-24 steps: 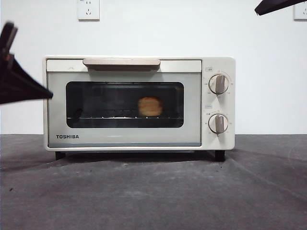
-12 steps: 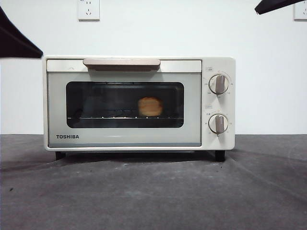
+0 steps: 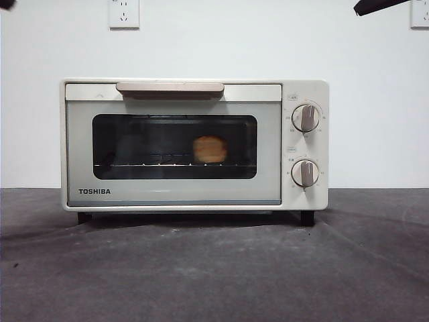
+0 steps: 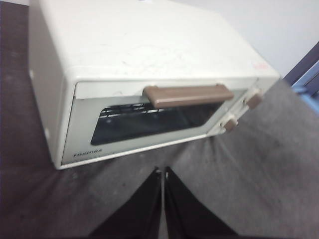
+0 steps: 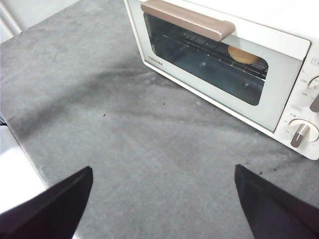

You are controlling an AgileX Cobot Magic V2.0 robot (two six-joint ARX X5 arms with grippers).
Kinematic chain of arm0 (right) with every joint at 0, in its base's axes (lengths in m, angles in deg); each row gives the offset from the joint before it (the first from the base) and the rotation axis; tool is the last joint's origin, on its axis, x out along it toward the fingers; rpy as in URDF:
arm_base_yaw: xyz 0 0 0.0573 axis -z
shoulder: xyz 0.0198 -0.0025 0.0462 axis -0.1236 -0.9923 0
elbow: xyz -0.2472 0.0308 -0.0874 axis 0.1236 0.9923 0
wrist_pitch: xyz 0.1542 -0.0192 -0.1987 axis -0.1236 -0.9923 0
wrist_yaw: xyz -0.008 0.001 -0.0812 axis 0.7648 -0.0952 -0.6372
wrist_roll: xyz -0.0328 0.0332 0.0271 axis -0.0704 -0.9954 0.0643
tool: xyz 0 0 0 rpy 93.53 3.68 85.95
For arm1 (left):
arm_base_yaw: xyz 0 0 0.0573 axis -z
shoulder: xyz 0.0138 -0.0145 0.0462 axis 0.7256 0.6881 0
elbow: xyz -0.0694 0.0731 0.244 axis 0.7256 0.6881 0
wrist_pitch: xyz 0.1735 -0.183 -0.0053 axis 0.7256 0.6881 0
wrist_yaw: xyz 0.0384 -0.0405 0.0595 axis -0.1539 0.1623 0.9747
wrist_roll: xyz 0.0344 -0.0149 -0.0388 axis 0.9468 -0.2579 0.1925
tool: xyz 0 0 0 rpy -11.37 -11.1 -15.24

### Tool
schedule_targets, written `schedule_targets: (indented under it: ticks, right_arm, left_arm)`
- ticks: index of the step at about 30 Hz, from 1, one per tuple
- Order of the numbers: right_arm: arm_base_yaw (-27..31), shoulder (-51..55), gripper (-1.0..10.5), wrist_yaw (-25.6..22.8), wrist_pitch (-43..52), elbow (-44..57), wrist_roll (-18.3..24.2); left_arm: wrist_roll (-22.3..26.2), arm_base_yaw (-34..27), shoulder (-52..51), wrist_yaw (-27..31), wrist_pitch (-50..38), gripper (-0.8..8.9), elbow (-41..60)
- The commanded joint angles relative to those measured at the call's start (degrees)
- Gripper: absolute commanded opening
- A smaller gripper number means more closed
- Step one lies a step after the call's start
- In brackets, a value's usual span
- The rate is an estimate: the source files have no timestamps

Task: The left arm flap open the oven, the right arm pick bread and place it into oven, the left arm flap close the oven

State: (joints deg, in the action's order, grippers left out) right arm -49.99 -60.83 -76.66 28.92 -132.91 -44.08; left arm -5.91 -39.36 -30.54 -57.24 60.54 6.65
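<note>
The cream-white TOSHIBA oven stands on the grey table with its door shut. The golden bread lies on the wire rack inside, seen through the dark glass, and shows in the right wrist view too. My left gripper is shut and empty, held above the table in front of the oven. In the front view it is only a black tip at the top left corner. My right gripper is open and empty, high over the table before the oven; it shows as a dark tip at the top right.
The beige bar handle runs along the top of the door. Two round knobs sit on the oven's right panel. A wall socket is behind, above the oven. Grey cloth covers the table.
The left gripper has risen from beside the oven's left side to the top left corner, almost out of the front view. The oven, bread and right arm have not moved.
</note>
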Motion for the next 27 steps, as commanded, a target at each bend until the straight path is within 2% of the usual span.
schedule_targets:
  ticks: [1, 5, 14, 16, 18, 19, 20, 24, 27]
  right_arm:
    - [-0.3, -0.4, 4.5, -0.8, 0.9, -0.5, -0.4]
    - [-0.3, -0.4, 4.5, -1.1, 1.3, -0.5, -0.4]
    - [-0.3, -0.4, 4.5, -1.2, 1.9, -0.5, -0.4]
    - [-0.3, -0.4, 3.5, -1.9, 1.9, -0.5, -0.4]
    - [-0.3, -0.4, 1.8, -3.5, 1.9, -0.5, -0.4]
    - [-0.3, -0.4, 0.5, -4.9, 1.9, -0.5, -0.4]
    - [-0.3, -0.4, 0.1, -5.8, 1.9, -0.5, -0.4]
    - [-0.3, -0.4, 0.1, -8.8, 1.9, -0.5, -0.5]
    - [-0.4, -0.4, 0.1, -8.7, 1.9, -0.5, -0.8]
  left_arm:
    - [4.6, 0.7, -1.2, 1.3, 4.1, 0.16, -2.6]
    - [6.8, 0.9, -3.1, 1.4, 8.3, 0.16, -3.7]
    - [6.8, 0.9, -4.5, 1.3, 10.1, 0.16, -3.7]
    - [6.8, 0.9, -4.5, 1.3, 10.1, 0.16, -3.7]
    - [6.8, 0.9, -4.5, 1.3, 10.1, 0.16, -3.7]
    - [6.8, 0.9, -4.5, 1.3, 10.1, 0.16, -3.7]
    - [6.8, 0.9, -4.5, 1.3, 10.1, 0.16, -3.7]
    - [6.8, 0.9, -4.5, 1.3, 10.0, 0.16, -3.7]
    - [6.8, 0.9, -4.5, 1.3, 9.8, 0.16, -3.7]
